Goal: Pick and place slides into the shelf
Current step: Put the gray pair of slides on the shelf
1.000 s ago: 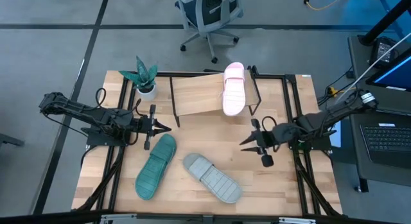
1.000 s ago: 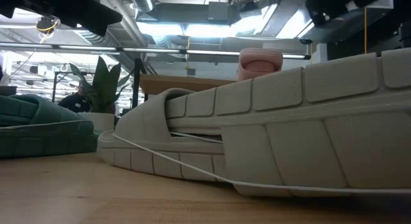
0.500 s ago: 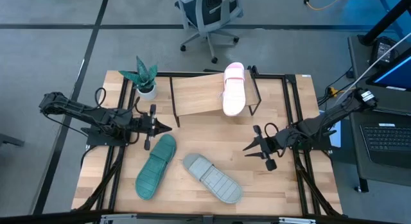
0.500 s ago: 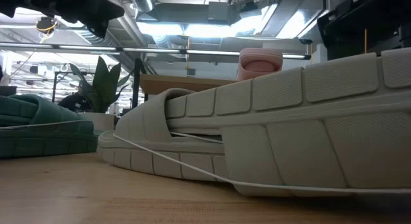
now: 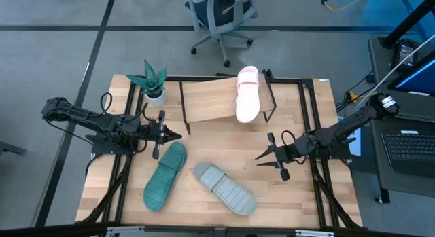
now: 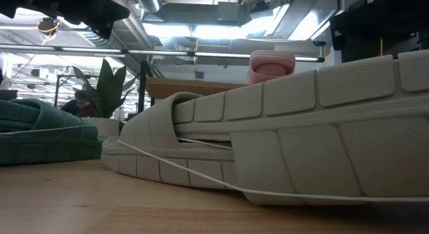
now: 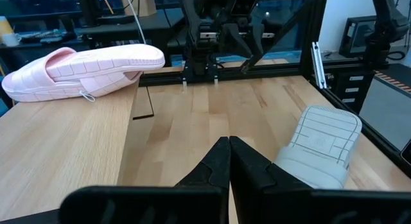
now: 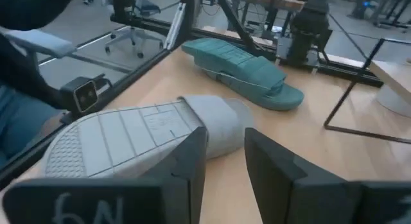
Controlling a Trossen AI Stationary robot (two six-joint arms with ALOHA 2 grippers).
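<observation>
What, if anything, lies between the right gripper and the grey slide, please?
Only bare tabletop: the high view shows nothing between the open right gripper and the grey slide.

Light: bright and even, from ceiling strips at 12 o'clock in the low view.
Shadows: soft, short on the tabletop (image 5: 224, 145).
Blur: nearest grey slide (image 6: 281, 133) slightly soft.

One slide (image 5: 247, 94) on shelf (image 5: 209, 101), right end. Two slides flat on table (image 5: 306, 203): one (image 5: 226, 189) just ahead of right gripper (image 5: 264, 156) fingers, other (image 5: 165, 175) beside left gripper (image 5: 172, 135) fingertips.
</observation>
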